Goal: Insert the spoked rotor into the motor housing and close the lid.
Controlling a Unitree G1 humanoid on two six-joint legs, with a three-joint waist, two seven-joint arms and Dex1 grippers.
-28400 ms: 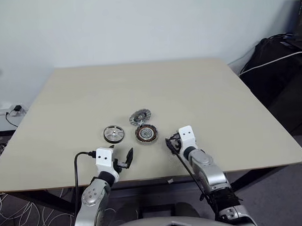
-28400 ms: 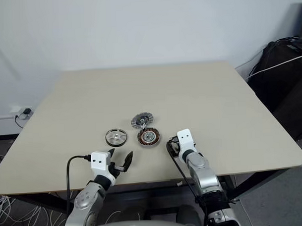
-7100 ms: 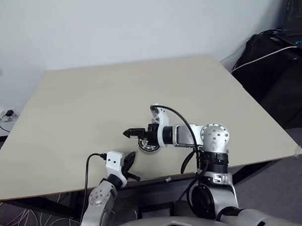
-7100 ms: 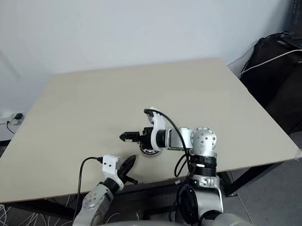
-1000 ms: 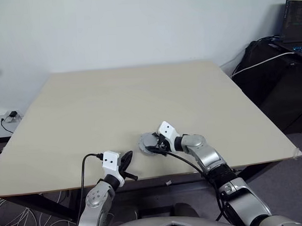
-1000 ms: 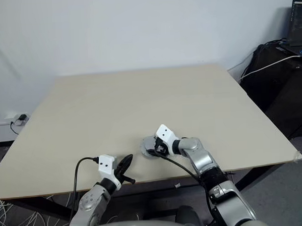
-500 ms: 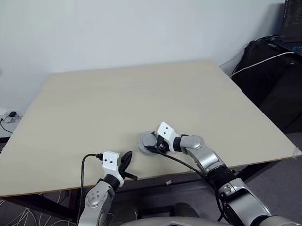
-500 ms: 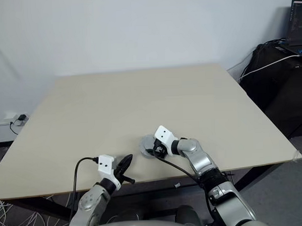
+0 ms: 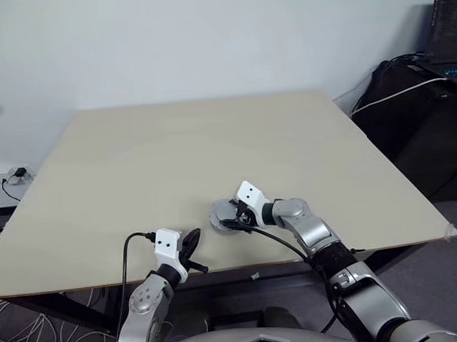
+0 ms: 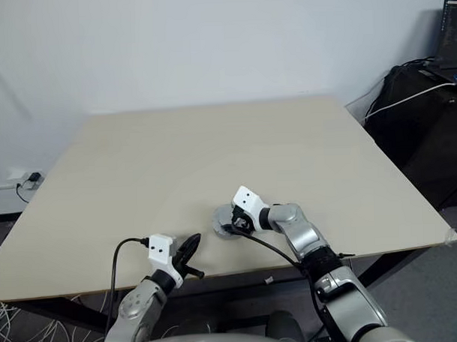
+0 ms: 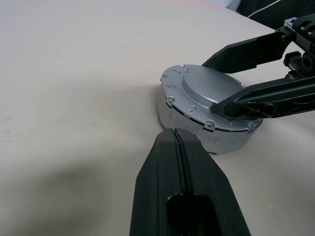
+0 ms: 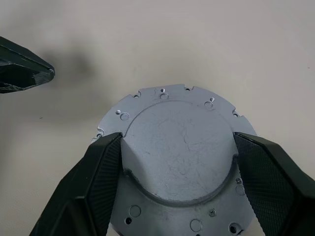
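Dull grey metal, the lid (image 12: 179, 157) is seen smooth face up with its raised round centre, seated on a round stack near the front edge of the pale surface (image 9: 175, 143). The raised centre is pinched on two sides by the right pincer (image 12: 177, 147). The left pincer (image 11: 177, 140), pressed together, is held just beside the stack.

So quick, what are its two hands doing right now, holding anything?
Left end effector: closed, holding nothing.
Right end effector: spread wide, fingers against the raised centre of the lid, gripping it.
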